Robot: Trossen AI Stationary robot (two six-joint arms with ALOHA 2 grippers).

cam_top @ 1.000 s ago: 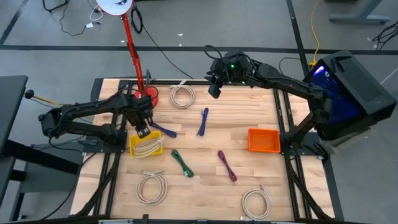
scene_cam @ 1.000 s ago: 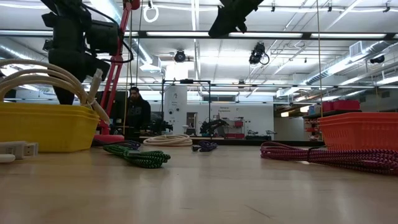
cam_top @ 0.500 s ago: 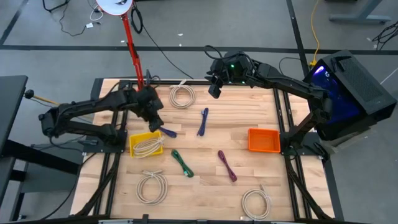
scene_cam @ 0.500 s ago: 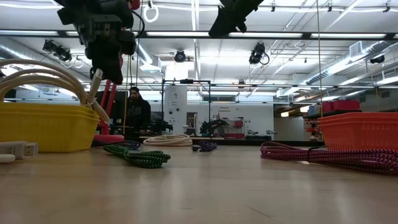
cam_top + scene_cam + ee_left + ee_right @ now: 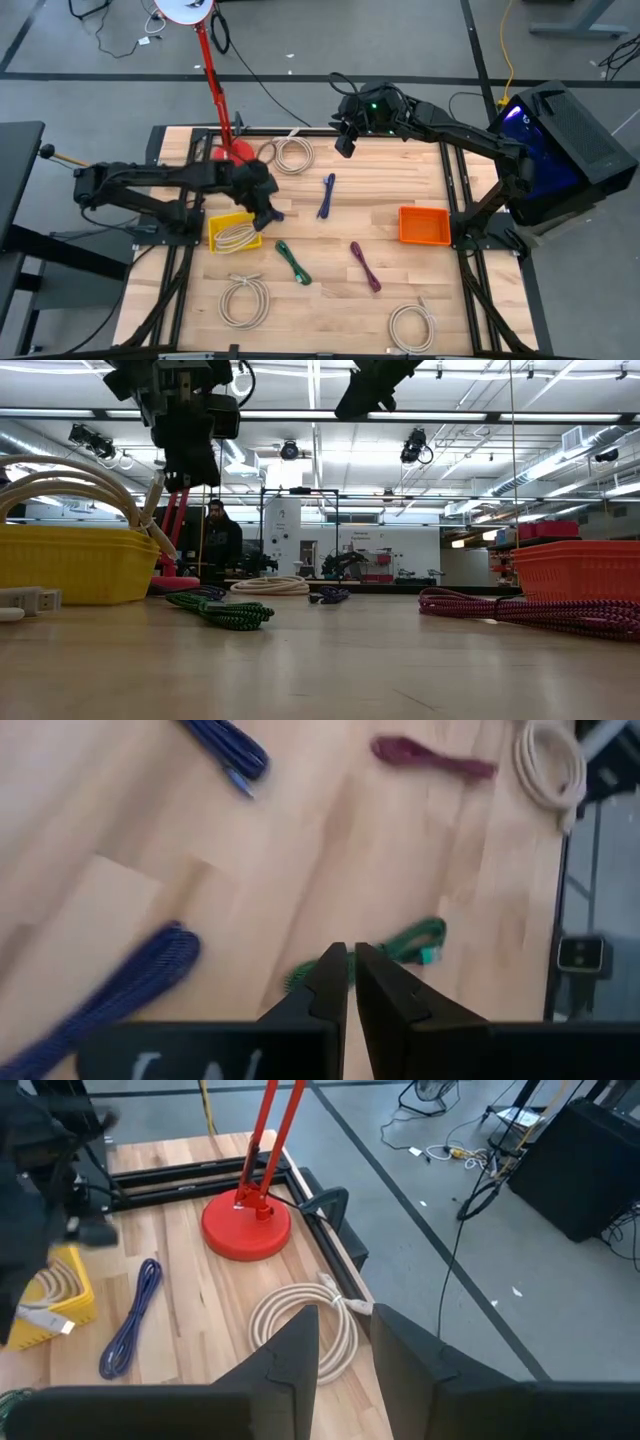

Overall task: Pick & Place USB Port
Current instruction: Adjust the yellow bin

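**A:** What changed on the left side?

**B:** A second ago my left arm hung right over the yellow plastic basket (image 5: pixel 212 232). Now it is off it. A coiled cream cable (image 5: pixel 238 236) lies inside the basket, with one plug end poking over the rim. So I think that cable is put away.

**A:** Where is the left gripper (image 5: pixel 265 195) now?

**B:** Half a second ago it was up near the back edge of the table. Now it sits just to the right of the basket, high above the wood. Its two fingers are pressed almost together, with nothing between them.

**A:** What is under it?

**B:** A dark blue braided cable (image 5: pixel 272 213) lies flat on the table, just beside the basket. In the left wrist view it shows close by. I guess that one is my next pick. I would have to spread the fingers first, then go down.

**A:** And the right side?

**B:** The right gripper (image 5: pixel 345 145) waits at the far edge of the table, in the same spot as before. Its fingers stand apart and hold nothing. The orange plastic tray (image 5: pixel 402 225) looks bare inside, just as it did a second ago.
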